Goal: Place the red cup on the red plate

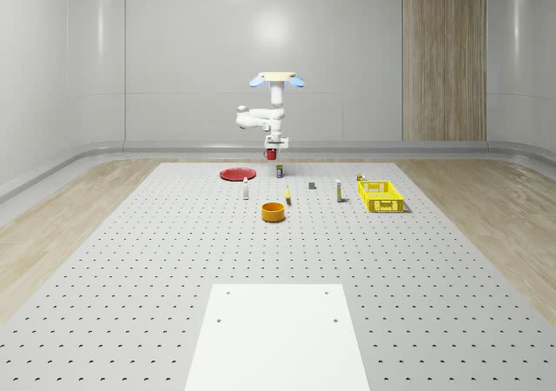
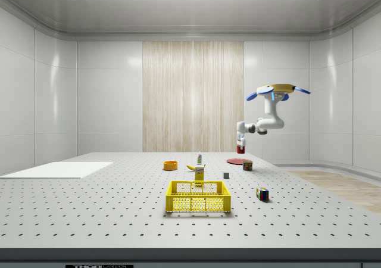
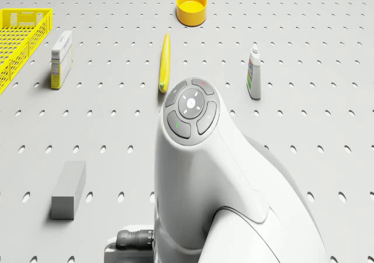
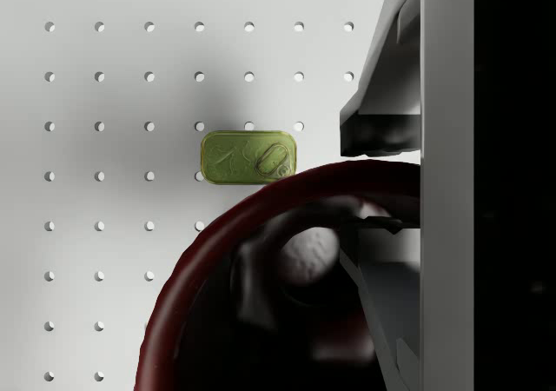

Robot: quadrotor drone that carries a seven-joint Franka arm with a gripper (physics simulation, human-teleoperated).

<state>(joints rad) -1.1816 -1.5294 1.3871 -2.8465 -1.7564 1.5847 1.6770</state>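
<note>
Whole-scene view: I have the drone point(image 1: 275, 80) hovering high over the far part of the perforated counter point(image 1: 156, 261), upper centre of the frame, its arm hanging down to the tool point(image 1: 273, 155), which is clenched around the red cup point(image 1: 272, 155) and carries it clear of the surface. The red plate point(image 1: 236, 174) lies lower left of the cup, well apart from it. A small can point(image 1: 280, 171) stands just right of and below the cup. Nearer the camera sit a small bottle point(image 1: 246, 190), an orange bowl point(image 1: 274, 211) and, to the right, a yellow basket point(image 1: 380, 195); a white panel point(image 1: 278, 337) fills the lower centre. The counter's left and right edges lie far from the arm.

Side view: the drone floats at upper right, the cup hanging in the tool above the plate's point(image 2: 237, 160) far end, with clear air between them. The can point(image 2: 247, 165) stands just right of the plate.

Drone view: the arm's white wrist takes the lower centre; a banana point(image 3: 165, 61), a grey block point(image 3: 68, 189) and a carton point(image 3: 61, 58) lie on open counter beyond.

Wrist view: the cup's dark red rim point(image 4: 217, 235) curves across the lower frame against a finger point(image 4: 391, 122) at right, and the green can top point(image 4: 248, 157) lies below on the counter, at centre.
</note>
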